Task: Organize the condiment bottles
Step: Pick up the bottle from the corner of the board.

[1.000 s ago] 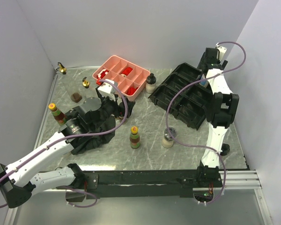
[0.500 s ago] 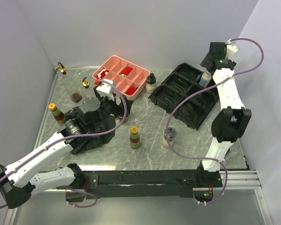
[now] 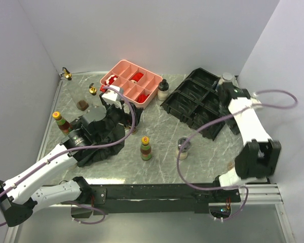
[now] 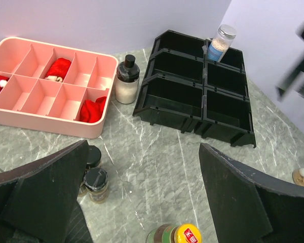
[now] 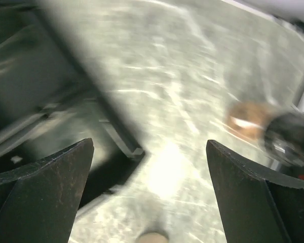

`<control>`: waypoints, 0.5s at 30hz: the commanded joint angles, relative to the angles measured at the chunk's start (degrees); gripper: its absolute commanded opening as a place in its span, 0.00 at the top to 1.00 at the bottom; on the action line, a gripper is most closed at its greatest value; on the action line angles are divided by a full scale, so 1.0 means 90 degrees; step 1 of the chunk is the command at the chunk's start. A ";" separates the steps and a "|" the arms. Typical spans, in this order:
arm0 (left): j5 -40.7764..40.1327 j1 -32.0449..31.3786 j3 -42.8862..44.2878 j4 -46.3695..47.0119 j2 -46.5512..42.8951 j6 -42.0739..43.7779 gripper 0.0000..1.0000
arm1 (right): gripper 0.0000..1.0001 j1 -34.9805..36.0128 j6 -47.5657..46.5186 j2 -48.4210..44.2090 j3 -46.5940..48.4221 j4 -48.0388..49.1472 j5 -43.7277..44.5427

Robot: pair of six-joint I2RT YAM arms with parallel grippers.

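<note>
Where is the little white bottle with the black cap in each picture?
Top external: the black-capped bottle stands near the back middle, between the pink tray and the black bins.
Left wrist: it is in the upper middle, just right of the pink tray.
Right wrist: not in it; that view is blurred.
Shared landmark: the pink tray, next to the bottle in both views that show it.

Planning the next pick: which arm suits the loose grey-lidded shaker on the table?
Probably right: the shaker stands nearer the right arm's base, and the right end effector is open and empty.
</note>
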 commanded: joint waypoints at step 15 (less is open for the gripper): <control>0.0245 -0.0112 0.0052 0.0180 0.0024 -0.0144 0.04 | 0.00 -0.0633 0.2560 -0.3671 -0.2375 -0.1220 0.0201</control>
